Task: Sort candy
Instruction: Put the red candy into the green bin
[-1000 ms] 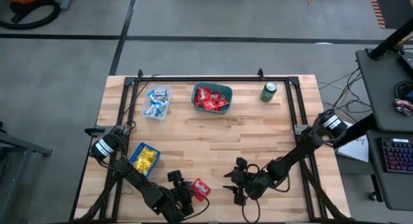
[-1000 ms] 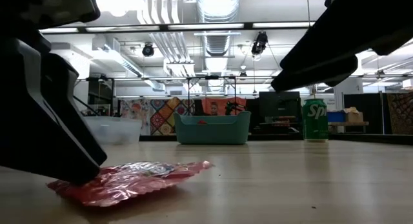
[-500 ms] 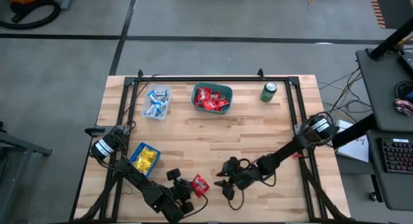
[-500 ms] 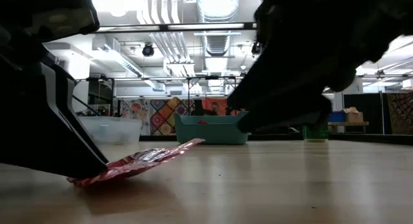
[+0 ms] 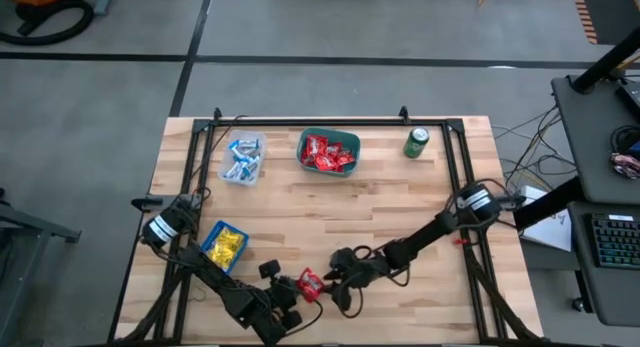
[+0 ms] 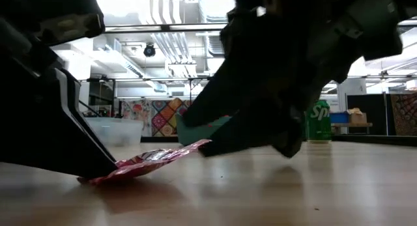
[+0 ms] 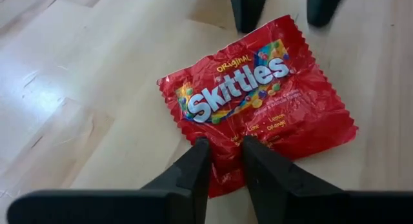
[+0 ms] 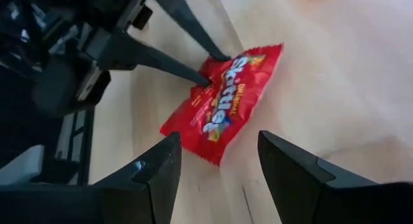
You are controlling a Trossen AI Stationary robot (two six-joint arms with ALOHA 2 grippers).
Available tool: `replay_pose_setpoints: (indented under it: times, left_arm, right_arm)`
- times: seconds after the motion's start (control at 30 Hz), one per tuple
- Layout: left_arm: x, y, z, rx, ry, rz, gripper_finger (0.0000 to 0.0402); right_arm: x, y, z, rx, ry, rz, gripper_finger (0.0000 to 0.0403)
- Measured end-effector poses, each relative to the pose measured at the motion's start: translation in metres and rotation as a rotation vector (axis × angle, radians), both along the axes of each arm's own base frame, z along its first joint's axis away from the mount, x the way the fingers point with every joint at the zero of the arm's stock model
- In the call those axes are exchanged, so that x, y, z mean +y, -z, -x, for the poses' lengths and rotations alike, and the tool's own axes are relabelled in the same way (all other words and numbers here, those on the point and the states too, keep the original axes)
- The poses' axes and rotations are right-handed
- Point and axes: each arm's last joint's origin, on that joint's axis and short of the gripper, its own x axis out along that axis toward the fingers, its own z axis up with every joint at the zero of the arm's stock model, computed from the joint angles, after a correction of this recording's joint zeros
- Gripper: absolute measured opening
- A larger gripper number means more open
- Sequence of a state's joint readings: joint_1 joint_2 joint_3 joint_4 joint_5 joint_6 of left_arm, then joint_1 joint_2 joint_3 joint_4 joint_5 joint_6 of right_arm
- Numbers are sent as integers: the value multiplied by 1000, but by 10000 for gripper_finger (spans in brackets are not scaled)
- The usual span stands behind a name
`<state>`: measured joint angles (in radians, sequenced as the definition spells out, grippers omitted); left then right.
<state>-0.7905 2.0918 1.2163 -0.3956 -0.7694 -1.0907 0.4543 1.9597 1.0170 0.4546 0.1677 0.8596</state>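
Wooden table, red packet pinched by left gripper

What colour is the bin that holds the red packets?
The bin is teal green; the high view shows it best, with the red packets inside.

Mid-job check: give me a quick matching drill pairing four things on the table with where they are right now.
Things:
1. red Skittles packet
2. green can
3. yellow candies
4. blue-and-white candies

Places:
A. in the clear tub at the far side of the table
B. pinched at one edge by the left gripper, with the open right gripper close by
C. standing alone near the far right corner
D. in the blue container near the left arm

Pairs: 1-B, 2-C, 3-D, 4-A
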Motion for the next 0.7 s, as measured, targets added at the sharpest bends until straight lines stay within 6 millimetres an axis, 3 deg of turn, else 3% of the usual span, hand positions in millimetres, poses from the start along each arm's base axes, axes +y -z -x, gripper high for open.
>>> replay_pose_setpoints:
  times: [0.2, 0.4, 0.53, 0.7]
  left_arm:
    - [0, 0, -1, -10, -4, 5, 75]
    - [0, 0, -2, -16, -4, -1, 75]
    - [0, 0, -2, -29, -7, -13, 75]
    - [0, 0, -2, -32, -8, -16, 75]
  right_arm:
    - [1, 9, -22, 1, -31, 10, 196]
    - [1, 6, -30, -2, -56, 30, 179]
    - [-2, 5, -32, -3, -49, 30, 132]
    - [-5, 7, -31, 14, -41, 42, 44]
